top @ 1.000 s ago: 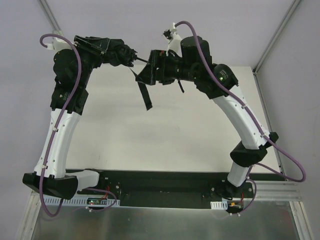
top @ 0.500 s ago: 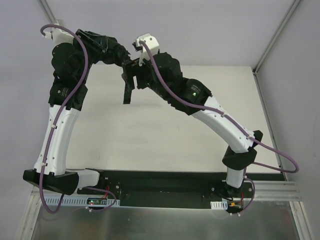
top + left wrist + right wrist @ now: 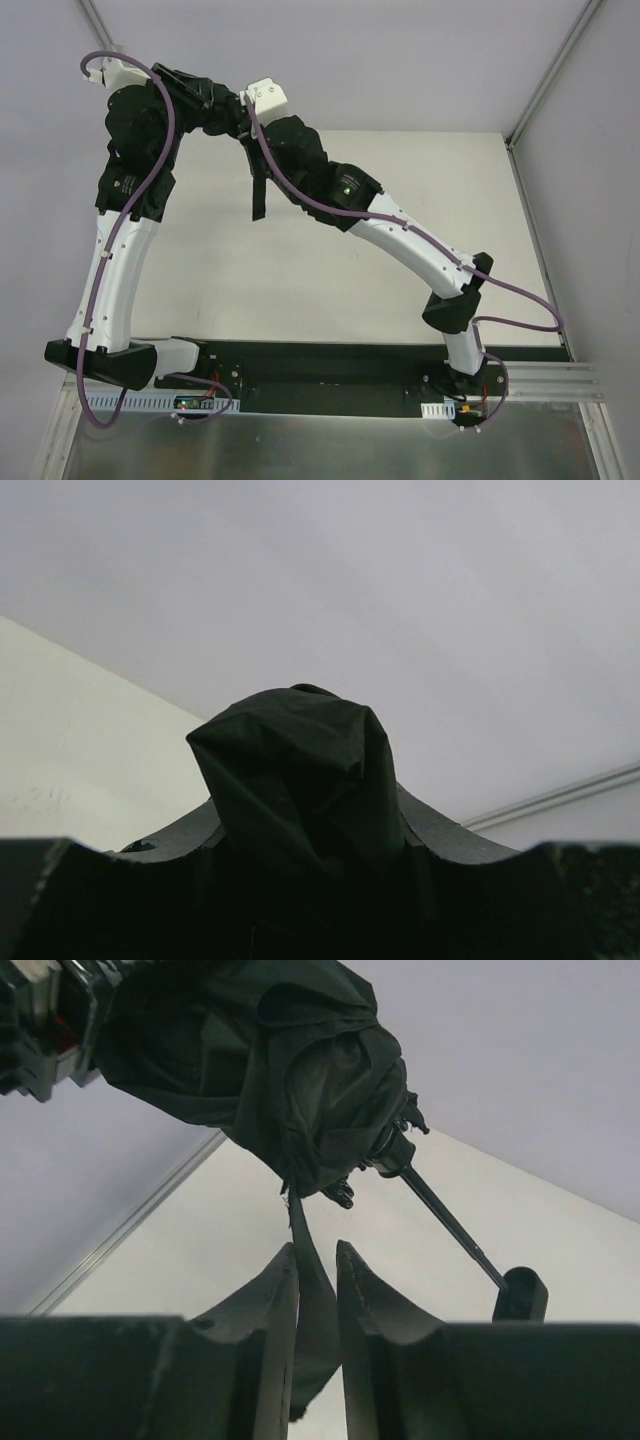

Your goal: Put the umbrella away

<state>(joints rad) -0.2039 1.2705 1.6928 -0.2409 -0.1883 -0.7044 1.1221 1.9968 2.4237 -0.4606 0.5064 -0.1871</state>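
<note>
The left gripper point(image 3: 305, 815) is clamped on the bunched black canopy of the umbrella point(image 3: 290, 1060), holding it high above the far left part of the table point(image 3: 300, 280). Just right of it, the right gripper point(image 3: 317, 1260) has its fingers nearly together, closing on the strap point(image 3: 258, 195) that hangs from the canopy. In the top view the right arm crosses in front and hides the rest. The long axis runs away from the left gripper: the shaft point(image 3: 445, 1220) juts from the bundle and ends at the knob handle point(image 3: 520, 1295).
</note>
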